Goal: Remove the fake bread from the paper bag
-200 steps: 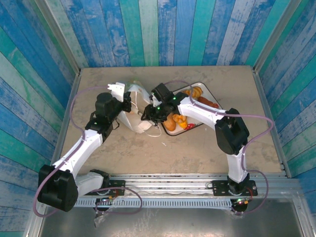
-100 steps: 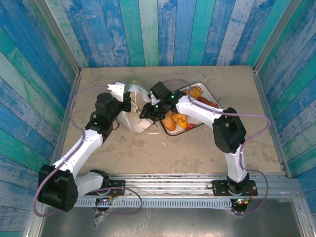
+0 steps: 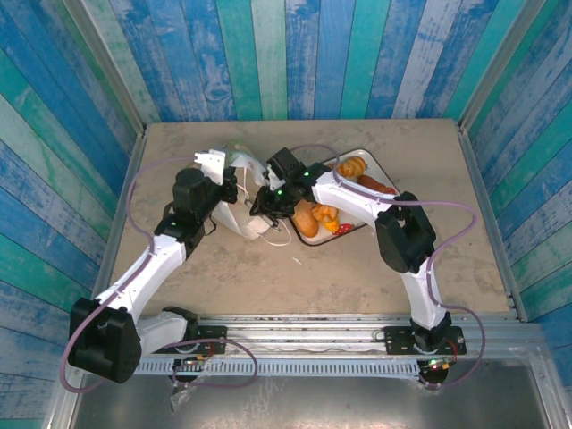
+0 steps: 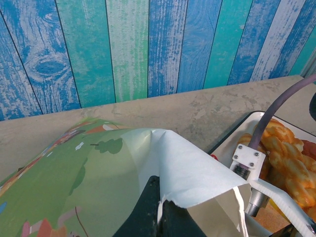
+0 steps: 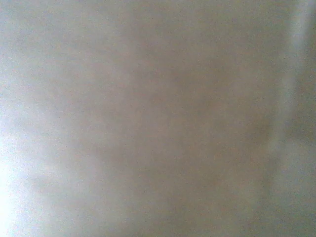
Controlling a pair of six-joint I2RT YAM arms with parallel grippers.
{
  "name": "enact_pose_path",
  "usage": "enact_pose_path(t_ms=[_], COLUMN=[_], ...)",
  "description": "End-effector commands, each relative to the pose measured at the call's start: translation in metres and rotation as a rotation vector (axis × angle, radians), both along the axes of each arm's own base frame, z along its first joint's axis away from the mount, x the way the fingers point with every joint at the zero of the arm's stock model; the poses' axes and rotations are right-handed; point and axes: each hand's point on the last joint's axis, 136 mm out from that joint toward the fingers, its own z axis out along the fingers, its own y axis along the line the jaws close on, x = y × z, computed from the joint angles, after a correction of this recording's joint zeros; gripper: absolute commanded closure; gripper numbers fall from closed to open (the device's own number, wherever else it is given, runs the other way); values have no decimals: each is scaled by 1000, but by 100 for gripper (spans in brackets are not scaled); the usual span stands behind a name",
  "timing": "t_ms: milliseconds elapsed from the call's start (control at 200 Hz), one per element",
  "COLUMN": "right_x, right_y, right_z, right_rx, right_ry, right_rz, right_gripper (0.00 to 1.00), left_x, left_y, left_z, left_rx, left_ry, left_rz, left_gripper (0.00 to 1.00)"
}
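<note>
Near the middle of the counter, the small white paper bag (image 3: 239, 217) with a green printed side is lying tipped over, its mouth facing right. The left fingers (image 4: 158, 196) are pressing together on the bag's torn upper rim, pinching the paper and holding the mouth open. The right fingers (image 3: 265, 204) have been sliding left over the past second, away from the tray and into the bag's mouth. Their wrist view is now giving nothing but blurred grey-white, probably the paper lining up close, so I cannot tell whether they are spread or closed. Judging from that move, another reach inside is getting under way. Whether any piece is still lying in the bag is not showing.

Just right of the bag, several pieces of golden-orange and tan plastic fake bread (image 3: 315, 217) are resting on a white rimmed tray (image 3: 376, 164), so part of the job is looking done.

Everything is sitting on a beige, mottled counter (image 3: 313, 277), which is running back to walls of blue and teal painted wooden planks (image 3: 313, 54).
</note>
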Motion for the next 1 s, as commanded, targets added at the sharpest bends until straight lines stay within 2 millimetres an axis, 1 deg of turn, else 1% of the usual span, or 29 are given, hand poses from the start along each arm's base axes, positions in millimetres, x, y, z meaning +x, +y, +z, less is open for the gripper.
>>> enact_pose_path(t_ms=[0, 110, 240, 366, 546, 681, 786, 897, 997], right_x=[1, 0, 0, -5, -16, -22, -27, -32, -36], right_y=[7, 6, 3, 1, -3, -10, -22, -39, -48], right_z=[4, 7, 18, 26, 33, 40, 45, 52, 58], right_rx=[19, 22, 27, 24, 29, 17, -28, -97, -147], right_ry=[-7, -17, -54, -88, -128, -154, -178, -218, -248], right_rz=[25, 30, 41, 58, 83, 89, 84, 73, 74], right_gripper=[59, 66, 76, 82, 87, 90, 91, 91, 91], left_x=[-3, 0, 4, 6, 12, 15, 15, 14, 15], left_y=[-1, 1, 7, 12, 20, 23, 26, 27, 29], left_z=[18, 17, 13, 9, 4, 1, 0, 1, 1], left_rx=[-29, -27, -21, -28, -49, -56, -59, -61, -58], left_ry=[-55, -45, -24, -11, 14, 31, 32, 24, 20], left_rz=[-6, 12, 50, 90, 150, 179, 193, 200, 214], left_gripper=[97, 97, 97, 97, 97, 98, 98, 98, 98])
